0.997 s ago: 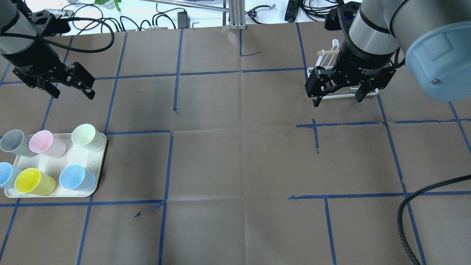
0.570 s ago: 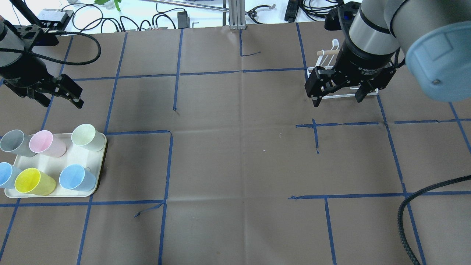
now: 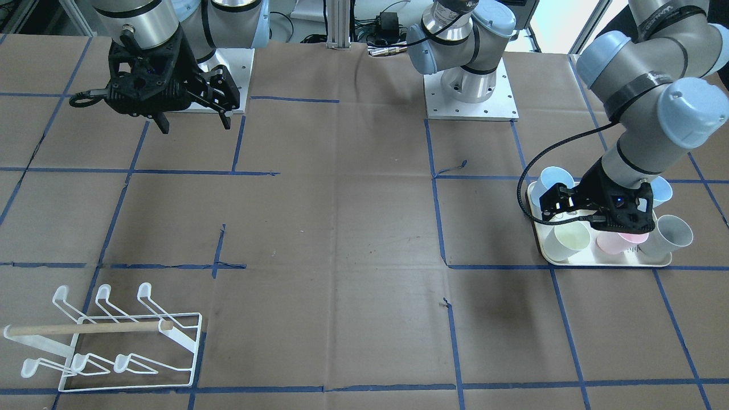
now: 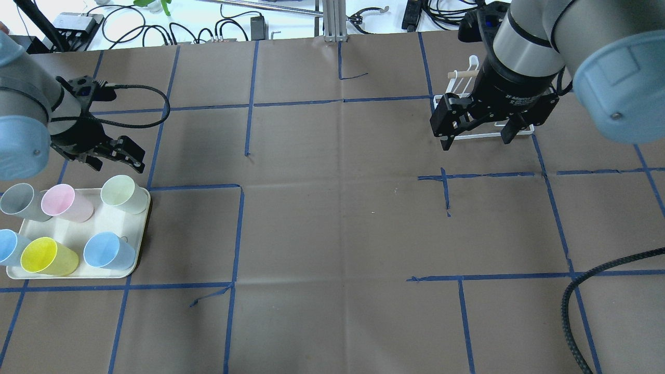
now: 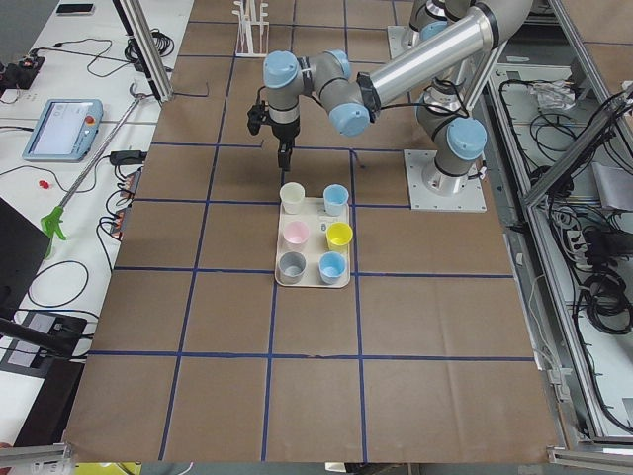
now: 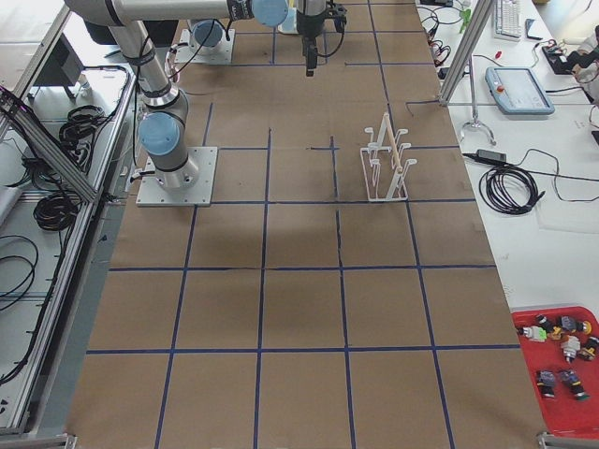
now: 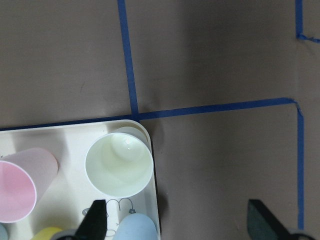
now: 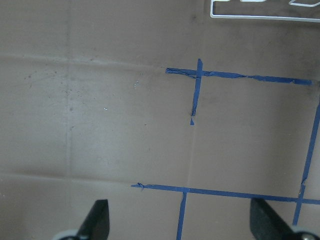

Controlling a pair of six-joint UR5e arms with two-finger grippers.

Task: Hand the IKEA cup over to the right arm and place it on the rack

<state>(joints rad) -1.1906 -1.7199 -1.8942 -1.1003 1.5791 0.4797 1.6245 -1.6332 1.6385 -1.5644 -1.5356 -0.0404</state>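
Observation:
Several pastel cups stand on a cream tray (image 4: 104, 224) at the table's left. The pale green cup (image 4: 122, 192) is at the tray's far right corner and also shows in the left wrist view (image 7: 119, 167). My left gripper (image 4: 115, 162) is open and empty, hovering just beyond that corner; the wrist view puts the green cup left of the middle of the gripper (image 7: 180, 226). The white wire rack (image 3: 85, 328) stands at the far right. My right gripper (image 4: 476, 139) is open and empty high over the table, well nearer than the rack, and hides most of the rack.
The pink cup (image 4: 60, 201), grey cup (image 4: 18, 200), yellow cup (image 4: 44, 255) and two blue cups (image 4: 106, 250) fill the rest of the tray. Blue tape lines grid the brown table. A black cable (image 4: 597, 270) hangs at the near right.
My left arm has swung down and toward the tray, so its open gripper now hovers by the pale green cup. The right arm has not moved.

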